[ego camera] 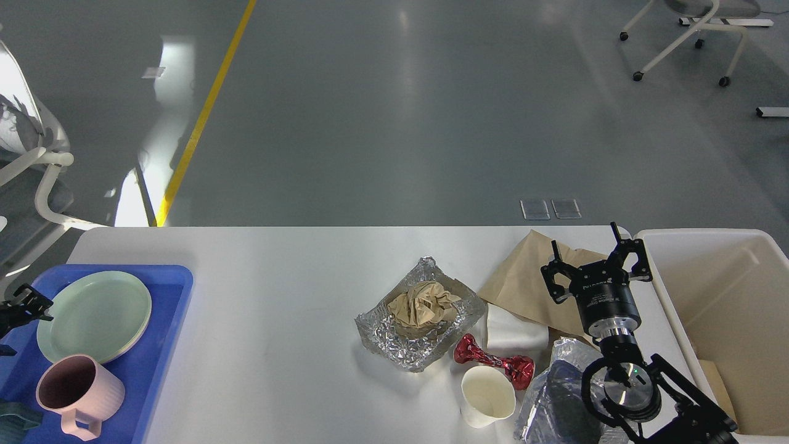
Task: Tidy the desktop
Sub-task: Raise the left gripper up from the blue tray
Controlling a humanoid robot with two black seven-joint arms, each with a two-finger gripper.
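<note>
black right gripper (595, 258) stood over the brown paper bag (524, 283), fingers spread apart and holding nothing. the left gripper (24, 303) sat at the left edge beside the green plates (92, 314) on the blue tray (166, 345); whether its fingers were parted could not be told. the desktop (277, 296) filled the lower view, long axis running left to right.

Desktop (277, 290) w/ blue tray (161, 345) left, foil (419, 317) mid, right end effector (595, 262) spread over brown paper (524, 280) — bin (727, 308) right.
</note>
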